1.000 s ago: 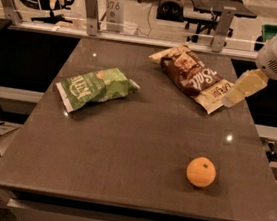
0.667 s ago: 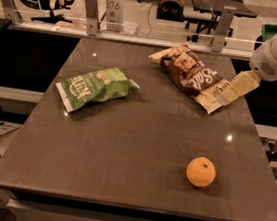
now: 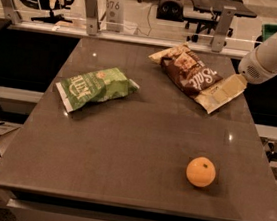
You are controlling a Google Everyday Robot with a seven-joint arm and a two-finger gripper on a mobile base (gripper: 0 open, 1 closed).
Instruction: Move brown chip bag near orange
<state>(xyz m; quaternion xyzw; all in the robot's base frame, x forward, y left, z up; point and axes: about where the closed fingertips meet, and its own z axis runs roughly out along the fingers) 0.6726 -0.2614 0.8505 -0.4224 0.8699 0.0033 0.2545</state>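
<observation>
Lying at about one o'clock on the dark table [image 3: 123, 151], the brown chip bag [image 3: 191, 72] has not shifted over the last second. It sits well apart from the orange [image 3: 201, 171], which is at roughly six o'clock from it, so the move itself has not begun. The gripper [image 3: 230, 89] has eased in from three o'clock onto the bag's cream end, probably for a grasp. Whether it is parted or closed there cannot be told, and the green chip bag [image 3: 95, 87] lies apart at eight o'clock.

Pale pincer [image 3: 234, 88] by brown chip bag [image 3: 191, 71] (cream ends); orange [image 3: 201, 171] plain orange.
</observation>
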